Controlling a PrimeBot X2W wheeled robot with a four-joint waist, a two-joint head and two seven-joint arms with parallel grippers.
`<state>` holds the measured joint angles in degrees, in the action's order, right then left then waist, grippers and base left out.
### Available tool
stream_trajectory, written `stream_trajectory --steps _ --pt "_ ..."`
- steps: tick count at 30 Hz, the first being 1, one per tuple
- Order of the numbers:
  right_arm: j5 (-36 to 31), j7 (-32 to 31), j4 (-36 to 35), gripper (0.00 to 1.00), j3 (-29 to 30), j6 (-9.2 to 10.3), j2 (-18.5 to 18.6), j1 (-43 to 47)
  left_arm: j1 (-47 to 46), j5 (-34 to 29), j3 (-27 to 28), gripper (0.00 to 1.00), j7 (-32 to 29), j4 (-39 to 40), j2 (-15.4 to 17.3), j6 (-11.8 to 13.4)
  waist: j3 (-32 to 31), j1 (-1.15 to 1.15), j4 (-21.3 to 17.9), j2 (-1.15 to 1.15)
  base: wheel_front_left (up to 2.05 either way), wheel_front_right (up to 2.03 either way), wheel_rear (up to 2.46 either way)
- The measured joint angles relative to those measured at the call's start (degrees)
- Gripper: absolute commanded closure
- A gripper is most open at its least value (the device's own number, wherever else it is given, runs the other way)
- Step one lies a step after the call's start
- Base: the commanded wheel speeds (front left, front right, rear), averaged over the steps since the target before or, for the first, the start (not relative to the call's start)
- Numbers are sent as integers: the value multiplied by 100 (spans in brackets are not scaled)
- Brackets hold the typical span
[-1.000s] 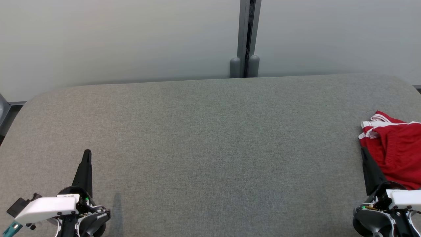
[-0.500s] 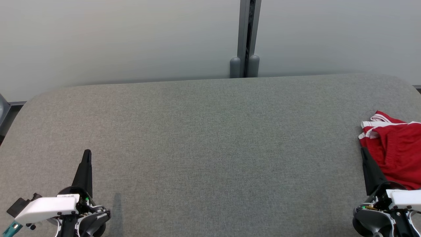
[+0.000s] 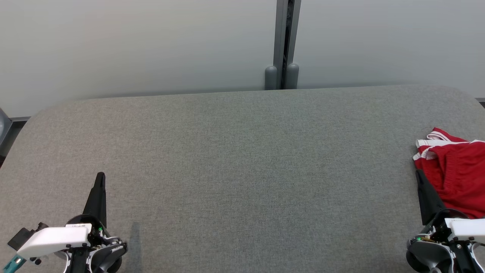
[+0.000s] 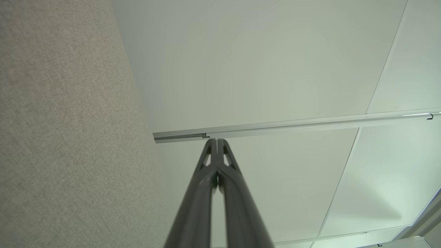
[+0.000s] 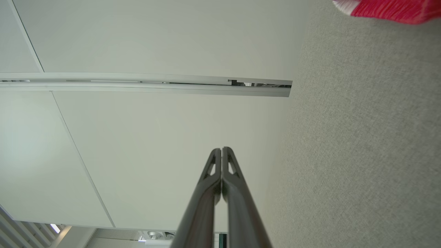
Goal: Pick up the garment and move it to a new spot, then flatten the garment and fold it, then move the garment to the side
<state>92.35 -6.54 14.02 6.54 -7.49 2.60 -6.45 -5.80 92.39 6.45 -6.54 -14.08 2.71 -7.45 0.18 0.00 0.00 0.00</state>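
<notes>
Red garment [image 3: 454, 178] lies bunched at the surface's [image 3: 242, 151] right edge, just beside the right gripper [image 3: 418, 173], whose 2 fingers are pressed together, empty. Left gripper [image 3: 100, 176], likewise closed, sits well apart toward the near-left corner. Right arm's nearer.

Seemingly an office-like test room: pale partition panels [image 3: 132, 45] behind a grey fabric-covered worktable [image 3: 242, 159].

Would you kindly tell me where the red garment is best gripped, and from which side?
Probably the white-trimmed edge at the far left corner of the garment: it is bunched in folds on the table, giving the fingers something to pinch. Come from above and the left with the right gripper, which sits shut beside that side; it must open first.
</notes>
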Motion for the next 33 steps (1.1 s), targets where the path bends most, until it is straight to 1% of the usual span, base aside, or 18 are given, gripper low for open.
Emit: stream_trajectory --steps 33 --pt "0 1 -1 100 0 0 0 1 0 0 1 100 0 1 0 0 0 0 0 0 0 0 0"
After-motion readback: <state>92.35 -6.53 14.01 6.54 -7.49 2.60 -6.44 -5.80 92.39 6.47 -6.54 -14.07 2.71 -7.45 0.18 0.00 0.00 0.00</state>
